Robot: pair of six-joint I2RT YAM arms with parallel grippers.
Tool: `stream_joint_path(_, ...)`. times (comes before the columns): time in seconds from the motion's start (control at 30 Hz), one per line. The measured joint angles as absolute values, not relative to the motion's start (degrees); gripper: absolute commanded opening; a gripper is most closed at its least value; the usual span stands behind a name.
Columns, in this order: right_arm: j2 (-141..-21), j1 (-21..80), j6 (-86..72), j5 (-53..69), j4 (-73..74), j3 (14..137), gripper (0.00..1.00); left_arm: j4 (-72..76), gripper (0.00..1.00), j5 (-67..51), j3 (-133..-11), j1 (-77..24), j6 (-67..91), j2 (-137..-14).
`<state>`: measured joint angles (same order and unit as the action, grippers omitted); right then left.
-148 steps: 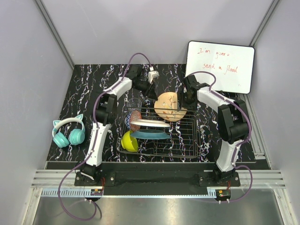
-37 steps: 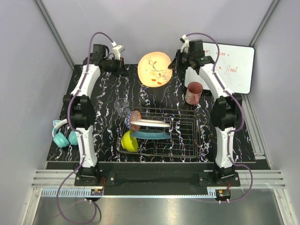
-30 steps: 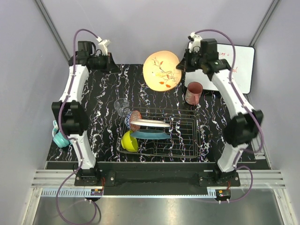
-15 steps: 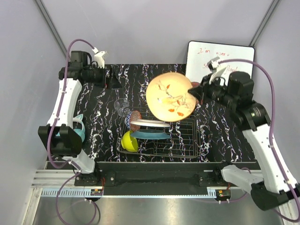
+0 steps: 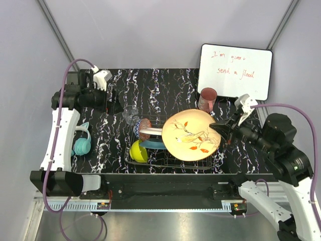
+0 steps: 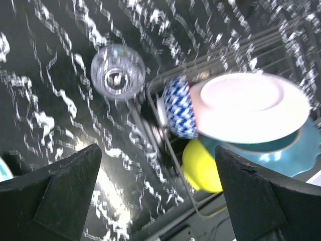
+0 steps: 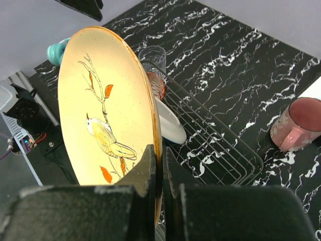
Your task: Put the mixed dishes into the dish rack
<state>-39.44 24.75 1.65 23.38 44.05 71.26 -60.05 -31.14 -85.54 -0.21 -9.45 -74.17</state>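
The orange plate [image 5: 191,134] (a bird on a branch is painted on it) hangs tilted over the right half of the dish rack [image 7: 220,145], its right rim pinched tight in my right jaws. In the rack's left half sit the white plate [image 5: 150,131], the teal plate [image 5: 153,144], the small patterned bowl [image 5: 144,124] and the yellow-green bowl [image 5: 137,151]. The clear glass [image 5: 131,114] stands just outside the rack's far left corner. The reddish-brown cup [image 5: 206,99] stands on the surface [image 5: 165,85] beyond the rack, and my left jaws hang spread wide and empty over the surface's left side.
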Motion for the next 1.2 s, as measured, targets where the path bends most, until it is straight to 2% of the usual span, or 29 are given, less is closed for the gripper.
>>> stream_joint_path(0.3, -38.2, 25.1, 4.6, 25.2, 46.0, 71.7, 0.00, -63.0, 0.99, -27.9, -83.8, -0.2, -10.6, -73.3)
stream_joint_path(0.63, -47.3, 25.8, 5.6, 29.8, 46.4, 79.6, 0.00, -65.3, 0.99, -26.8, -87.4, -0.2, -10.8, -71.0)
stream_joint_path(0.83, -48.9, 28.6, 7.4, 30.6, 45.1, 82.0, 0.00, -68.7, 0.99, -24.3, -89.0, -0.2, -13.2, -68.6)
stream_joint_path(1.0, -54.0, 36.6, 9.8, 27.2, 45.7, 87.6, 0.00, -71.9, 0.99, -21.3, -93.8, -0.7, -16.3, -69.6)
stream_joint_path(1.13, -65.6, 54.9, 16.6, 13.2, 46.7, 101.0, 0.00, -74.4, 0.99, -18.1, -98.4, -2.8, -18.3, -71.7)
stream_joint_path(1.2, -71.0, 60.6, 19.0, 9.3, 46.2, 105.6, 0.00, -74.8, 0.99, -17.1, -99.5, -3.3, -19.1, -72.0)
